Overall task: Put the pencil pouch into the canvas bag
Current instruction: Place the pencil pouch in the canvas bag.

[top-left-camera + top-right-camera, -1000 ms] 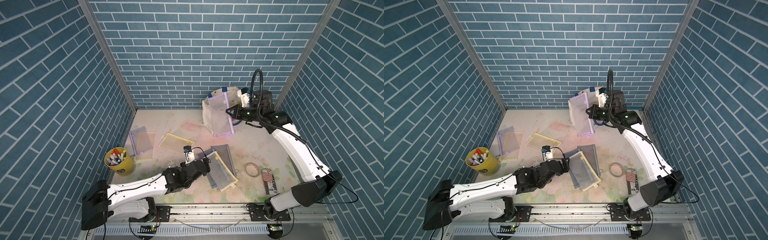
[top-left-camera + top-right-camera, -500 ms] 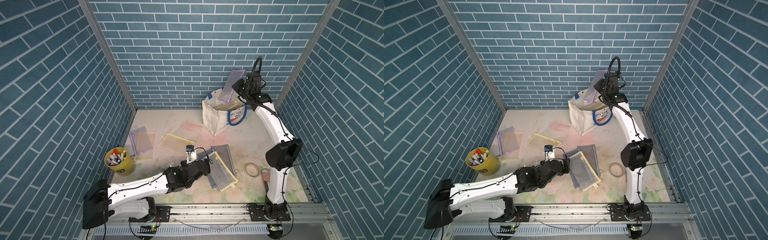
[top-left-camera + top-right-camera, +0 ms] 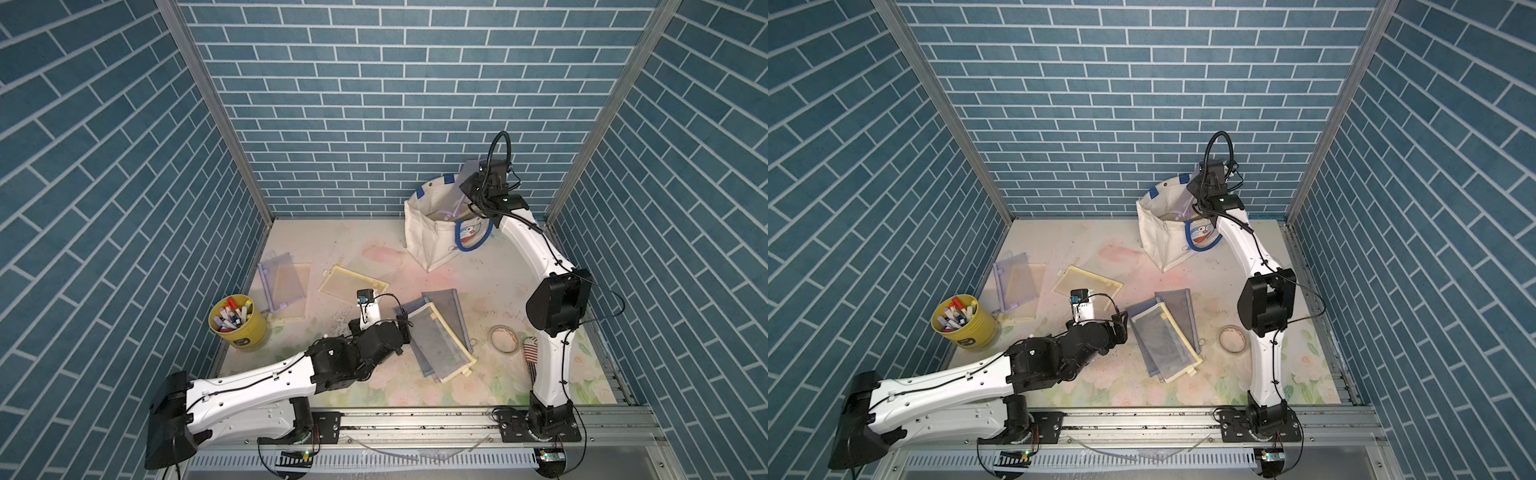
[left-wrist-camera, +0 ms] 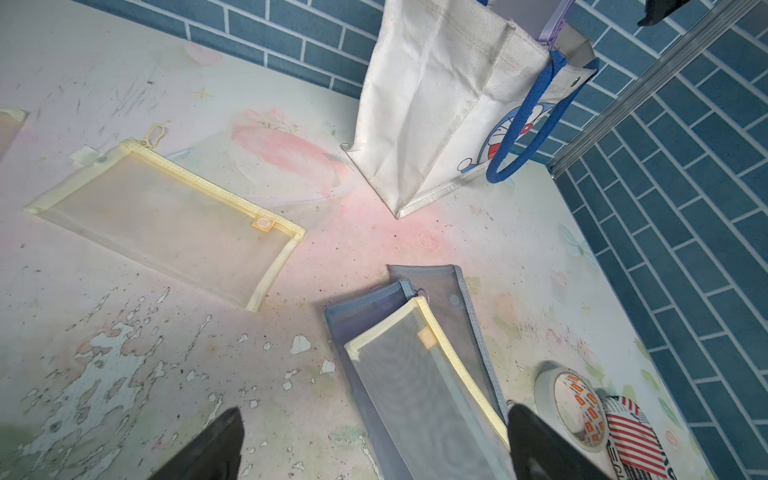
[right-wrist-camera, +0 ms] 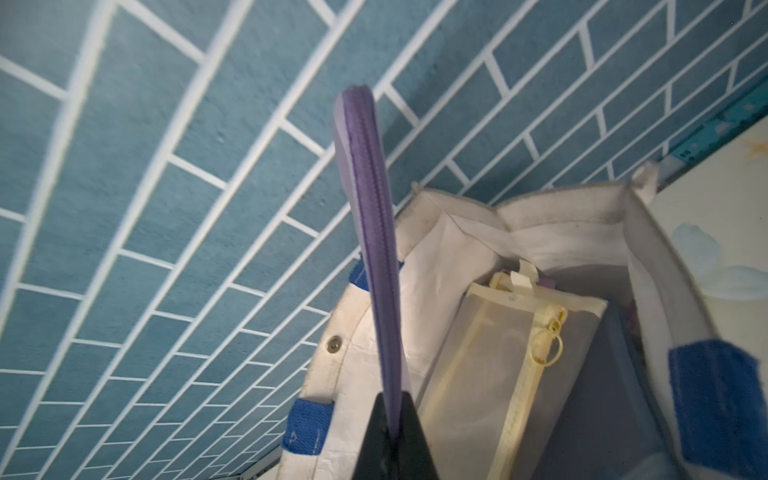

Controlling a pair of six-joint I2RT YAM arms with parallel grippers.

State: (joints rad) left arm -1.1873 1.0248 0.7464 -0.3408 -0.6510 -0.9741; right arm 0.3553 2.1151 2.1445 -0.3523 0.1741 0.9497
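Note:
The canvas bag (image 3: 432,241) (image 3: 1163,241) stands upright and open at the back right, cream with blue handles and a cartoon cat print. My right gripper (image 5: 392,399) (image 3: 476,191) hovers at the bag's mouth, shut on the pencil pouch (image 5: 374,232), a purple-edged mesh pouch seen edge-on that rises from the jaws over the bag's rim (image 5: 519,203). A yellow mesh pouch (image 5: 498,357) lies inside the bag. My left gripper (image 4: 374,415) (image 3: 405,328) is open, low over the table, at the end of a stack of grey and yellow pouches (image 4: 419,374).
More pouches lie on the table: a yellow one (image 3: 353,280), a purple one (image 3: 284,282) and the stack (image 3: 440,336). A yellow cup of markers (image 3: 237,322) stands at the left. A tape roll (image 3: 503,333) and a striped item (image 3: 531,349) lie by the right arm's base.
The right arm lifted the pouch from in front of the bag to above it, then lowered it to the bag's mouth. The left arm has moved slightly.

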